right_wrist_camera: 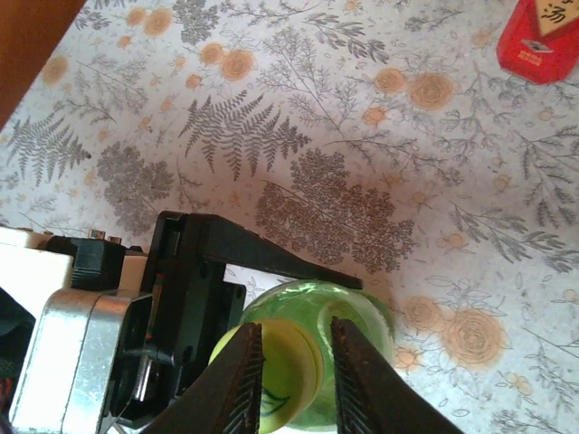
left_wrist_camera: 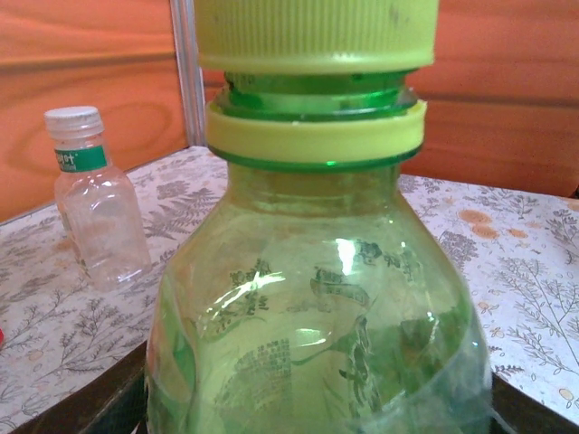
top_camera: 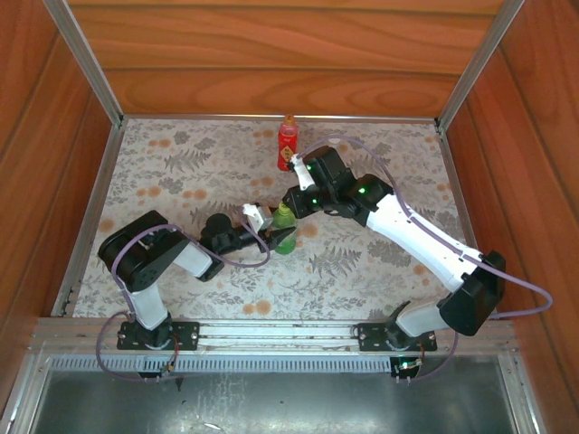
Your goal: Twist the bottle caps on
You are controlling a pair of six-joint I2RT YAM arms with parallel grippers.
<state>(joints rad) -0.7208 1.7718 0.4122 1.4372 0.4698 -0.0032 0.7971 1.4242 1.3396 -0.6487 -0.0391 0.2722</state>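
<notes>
Green cap (left_wrist_camera: pixel 317 32) is judged not fully tightened on green bottle (left_wrist_camera: pixel 317 298), clamped by left gripper (top_camera: pixel 279 239); right gripper (right_wrist_camera: pixel 297 384) jaws: closure cannot be told. Clear bottle (left_wrist_camera: pixel 99 217), red bottle (top_camera: pixel 288 145): capped.

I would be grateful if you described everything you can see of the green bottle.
The green bottle is translucent green plastic with faint leaf prints and lettering on its rounded shoulder. It stands upright on the floral cloth, mid-table. A yellow-green cap sits on the neck above a matching collar ring, green neck showing between them. The left gripper clamps its body; the right gripper hovers closely over the cap, contact unclear.
</notes>
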